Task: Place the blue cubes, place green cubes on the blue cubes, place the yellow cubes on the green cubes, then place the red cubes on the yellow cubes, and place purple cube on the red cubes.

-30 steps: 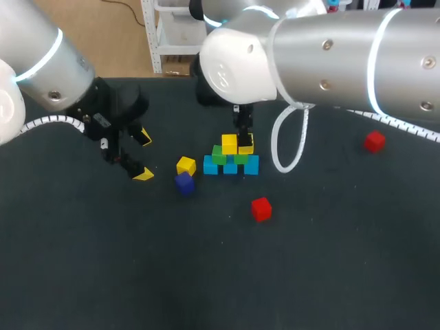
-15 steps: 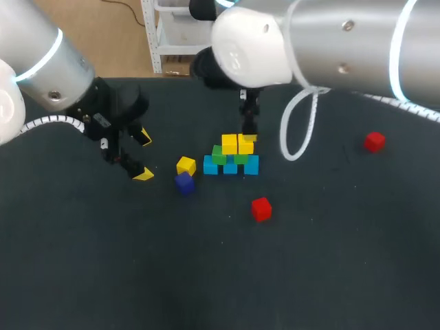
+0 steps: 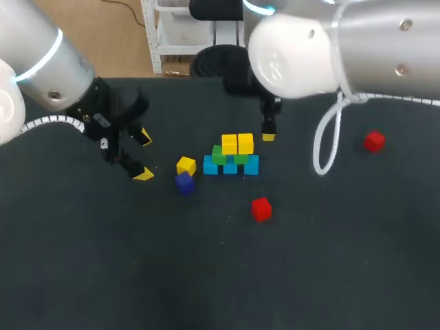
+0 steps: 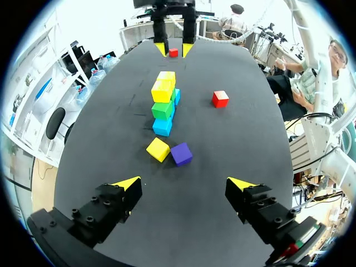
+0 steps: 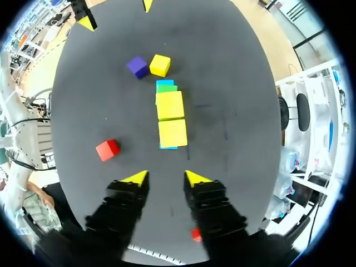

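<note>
My right fingers partly open, empty, hovering just beside the stack, two yellows on top; left gripper open too, well off. Red cube lies near, likely next: drop straight down, pinch flat faces, steer clear of the stack

Bright, even overhead light: the black table looks matte, the red cube casts a faint shadow, and glare whitens the right arm at upper right.
</note>
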